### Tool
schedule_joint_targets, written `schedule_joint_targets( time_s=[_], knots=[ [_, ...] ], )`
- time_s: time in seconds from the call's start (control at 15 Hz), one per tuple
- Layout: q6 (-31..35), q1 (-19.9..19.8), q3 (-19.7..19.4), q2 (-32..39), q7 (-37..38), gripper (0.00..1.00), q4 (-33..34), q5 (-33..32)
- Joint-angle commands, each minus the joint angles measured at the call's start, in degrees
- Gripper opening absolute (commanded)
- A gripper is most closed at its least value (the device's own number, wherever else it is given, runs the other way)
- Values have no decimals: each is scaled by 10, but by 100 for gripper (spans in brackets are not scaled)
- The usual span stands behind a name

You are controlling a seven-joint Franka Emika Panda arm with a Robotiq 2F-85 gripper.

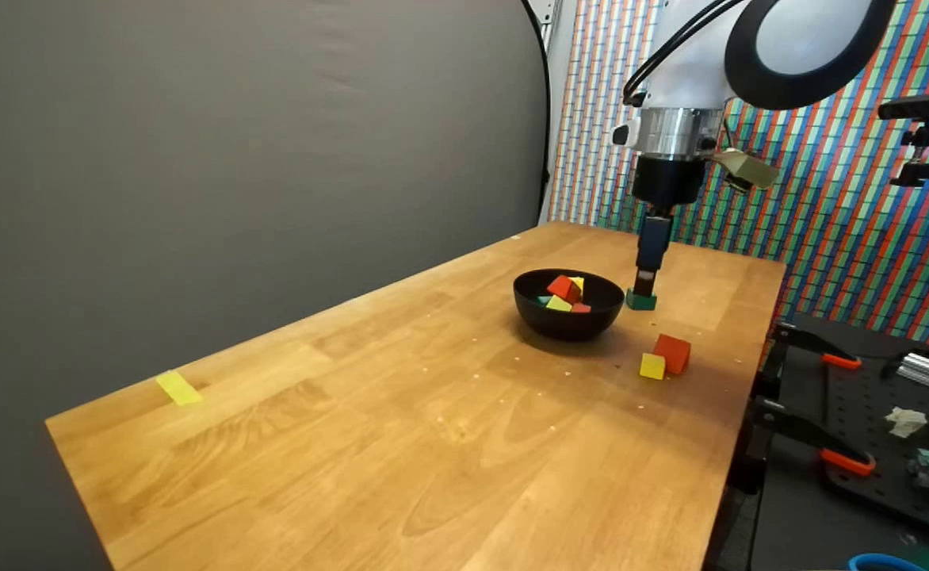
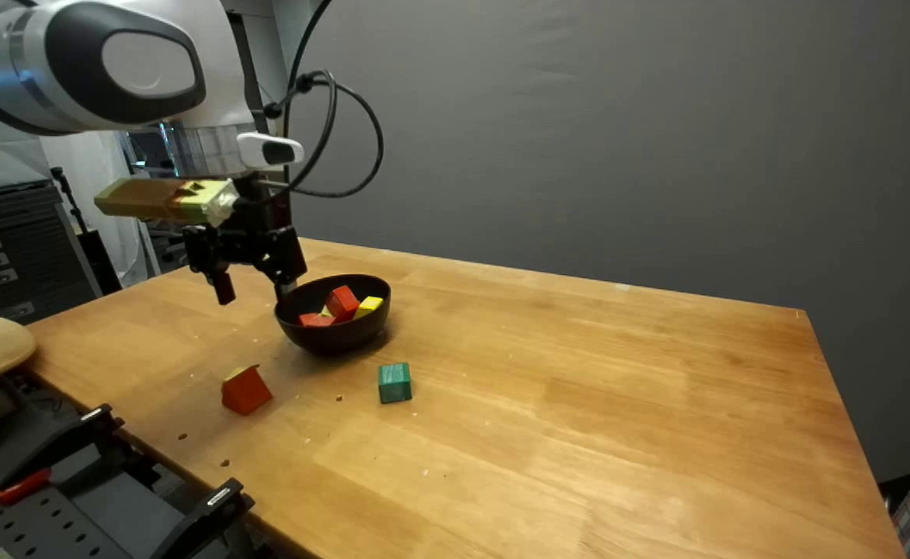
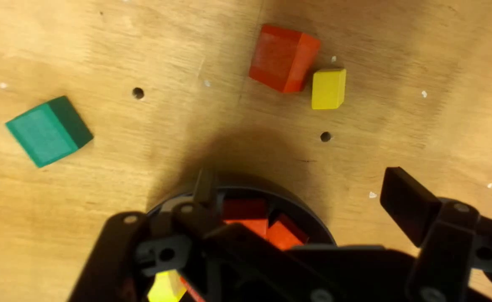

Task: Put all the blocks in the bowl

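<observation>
Black bowl [image 1: 563,327], several blocks [image 1: 563,289] inside; end effector [image 2: 255,289] spread wide near its rim. Between bowl and the desk [image 1: 353,444] edge with black clamps [image 1: 809,342]: red block [image 3: 283,58], yellow block [image 3: 328,89] just beside; green block [image 3: 46,133] apart. Yellow strip [image 1: 179,387] near a corner.

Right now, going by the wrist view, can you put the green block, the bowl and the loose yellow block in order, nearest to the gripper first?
1. Bowl: bottom middle of the picture, partly hidden behind the gripper.
2. Loose yellow block: above the bowl, right of the picture's centre.
3. Green block: far over on the picture's left.
</observation>
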Motion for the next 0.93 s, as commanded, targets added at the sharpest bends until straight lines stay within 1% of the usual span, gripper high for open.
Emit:
schedule_joint_targets(
  time_s=[0.0,0.2,0.33,0.47,0.6,0.73,0.87],
  knots=[
    [35,-44,57,51,-66,100,0,103],
    [43,-76,87,79,-45,100,1,90],
    [39,-90,93,91,-22,100,1,55],
    [44,-99,98,101,-13,100,1,40],
    [68,-109,103,120,-18,100,1,40],
    [98,-125,114,147,-37,100,1,60],
    [115,-145,137,171,-51,100,1,79]
  ],
)
